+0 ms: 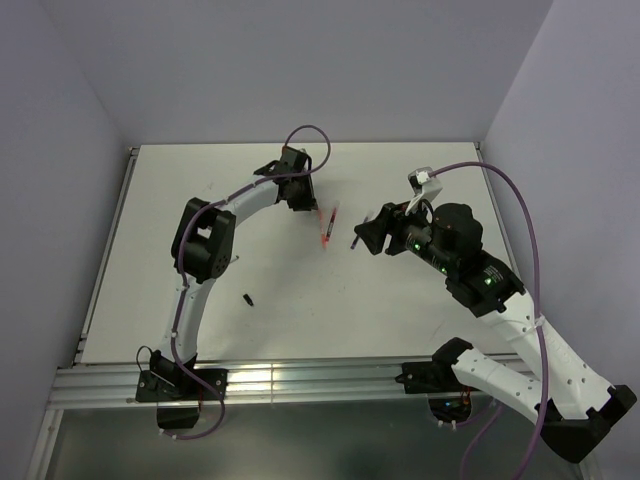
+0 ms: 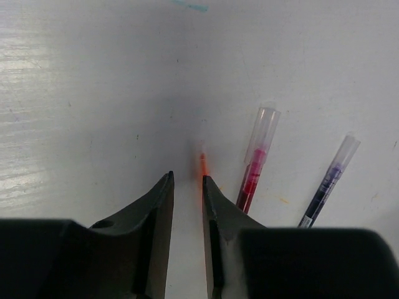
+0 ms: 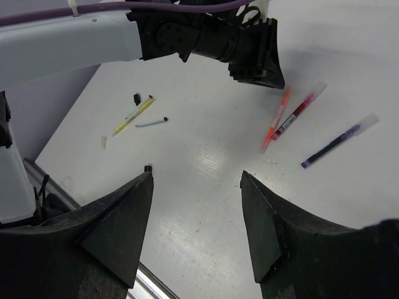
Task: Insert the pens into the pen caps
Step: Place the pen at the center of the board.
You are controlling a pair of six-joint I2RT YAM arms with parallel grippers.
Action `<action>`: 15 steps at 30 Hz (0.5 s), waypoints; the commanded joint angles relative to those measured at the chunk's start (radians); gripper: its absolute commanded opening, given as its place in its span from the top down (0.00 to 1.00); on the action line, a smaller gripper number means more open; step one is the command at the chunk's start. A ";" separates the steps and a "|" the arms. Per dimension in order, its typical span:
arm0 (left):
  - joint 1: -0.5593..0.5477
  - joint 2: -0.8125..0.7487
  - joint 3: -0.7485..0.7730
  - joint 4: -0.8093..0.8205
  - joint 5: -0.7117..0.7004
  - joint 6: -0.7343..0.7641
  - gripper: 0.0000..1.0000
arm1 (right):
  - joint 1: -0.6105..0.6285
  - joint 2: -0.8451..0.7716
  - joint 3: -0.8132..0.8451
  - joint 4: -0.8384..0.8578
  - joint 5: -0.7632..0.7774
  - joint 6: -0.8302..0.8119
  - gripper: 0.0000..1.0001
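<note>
Our left jaws stand narrowly parted, released; the orange pen lies on the surface between their tips, pointing to 12 o'clock. Our right jaws gape, empty. We count five pens: the red pen and purple pen at 3 o'clock, clear-capped ends toward 1; the yellow pen and white-black pen well apart from them. Three loose caps: black cap, whitish cap, second black cap

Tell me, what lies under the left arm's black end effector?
A thin orange pen lies on the white table beneath the left end effector. Its near end is covered by one finger.
</note>
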 commanded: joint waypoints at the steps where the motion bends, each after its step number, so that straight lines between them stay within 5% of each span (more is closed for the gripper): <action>1: -0.005 -0.004 -0.011 0.025 -0.009 0.003 0.71 | -0.009 -0.009 -0.001 0.031 -0.003 0.003 0.34; 15: -0.006 -0.092 -0.048 0.037 -0.024 0.025 0.73 | -0.009 -0.018 -0.010 0.033 -0.001 0.003 0.34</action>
